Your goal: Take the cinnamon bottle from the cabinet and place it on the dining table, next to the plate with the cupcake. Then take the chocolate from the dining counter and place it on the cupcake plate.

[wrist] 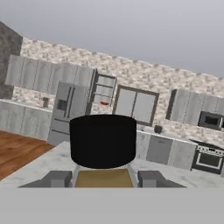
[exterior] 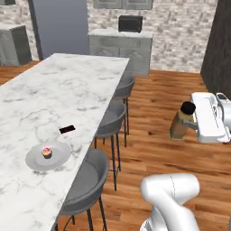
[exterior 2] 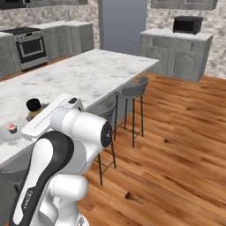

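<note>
White glossy Franka arm (exterior 2: 66, 145) w/ rounded tube links, dark grey/black joint sections, small pale lettering showing on the black band nr its base, boxy white hand, pincer (wrist: 103, 178) w/ two small grey finger tips.

Dining table (exterior: 54, 94): plate (exterior: 58, 158) w/ cupcake (exterior: 46, 152), chocolate (exterior: 67, 129) beside.

Glossy veined marble on the tabletop (exterior: 54, 90), warm wood-plank floor (exterior: 162, 117), matt black cap on the brown bottle (exterior: 182, 121), smooth grey plate (exterior: 58, 155).
</note>
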Controlling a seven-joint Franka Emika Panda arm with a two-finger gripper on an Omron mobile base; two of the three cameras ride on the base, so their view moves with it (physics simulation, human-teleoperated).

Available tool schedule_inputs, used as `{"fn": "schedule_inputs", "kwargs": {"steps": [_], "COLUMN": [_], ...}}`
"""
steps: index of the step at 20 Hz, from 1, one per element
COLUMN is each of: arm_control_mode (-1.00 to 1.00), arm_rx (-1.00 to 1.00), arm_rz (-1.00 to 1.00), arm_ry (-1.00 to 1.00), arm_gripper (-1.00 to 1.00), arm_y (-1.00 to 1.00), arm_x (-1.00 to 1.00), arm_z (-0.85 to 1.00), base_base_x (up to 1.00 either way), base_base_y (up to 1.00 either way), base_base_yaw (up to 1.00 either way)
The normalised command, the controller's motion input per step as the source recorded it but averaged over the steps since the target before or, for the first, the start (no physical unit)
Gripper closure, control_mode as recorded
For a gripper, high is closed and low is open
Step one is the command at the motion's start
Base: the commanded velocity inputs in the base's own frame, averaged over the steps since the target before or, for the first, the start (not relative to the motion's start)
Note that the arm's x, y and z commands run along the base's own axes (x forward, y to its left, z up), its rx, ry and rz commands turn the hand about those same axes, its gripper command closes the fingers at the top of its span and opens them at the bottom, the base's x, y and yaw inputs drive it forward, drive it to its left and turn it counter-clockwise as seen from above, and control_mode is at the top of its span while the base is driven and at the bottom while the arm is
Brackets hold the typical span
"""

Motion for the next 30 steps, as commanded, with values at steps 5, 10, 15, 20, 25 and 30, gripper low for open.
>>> {"fn": "schedule_inputs", "kwargs": {"steps": [5, 10, 15, 20, 25, 30], "arm_control_mode": [1.00, 1.00, 1.00, 1.00, 1.00, 1.00], "arm_rx": [0.00, 0.00, 0.00, 0.00, 0.00, 0.00], "arm_rz": [0.00, 0.00, 0.00, 0.00, 0.00, 0.00], "arm_ry": [0.00, 0.00, 0.00, 0.00, 0.00, 0.00], "arm_gripper": [1.00, 1.00, 1.00, 1.00, 1.00, 1.00], "arm_y": [0.00, 0.00, 0.00, 0.00, 0.00, 0.00], "arm_x": [0.00, 0.00, 0.00, 0.00, 0.00, 0.00], "arm_z": [0.00, 0.00, 0.00, 0.00, 0.00, 0.00], "base_base_x": [0.31, 0.24, 0.21, 0.21, 0.21, 0.11], "base_base_y": [-0.06, -0.07, -0.20, -0.28, -0.32, -0.43], "base_base_yaw": [0.78, 0.77, 0.60, 0.52, 0.47, 0.39]}}
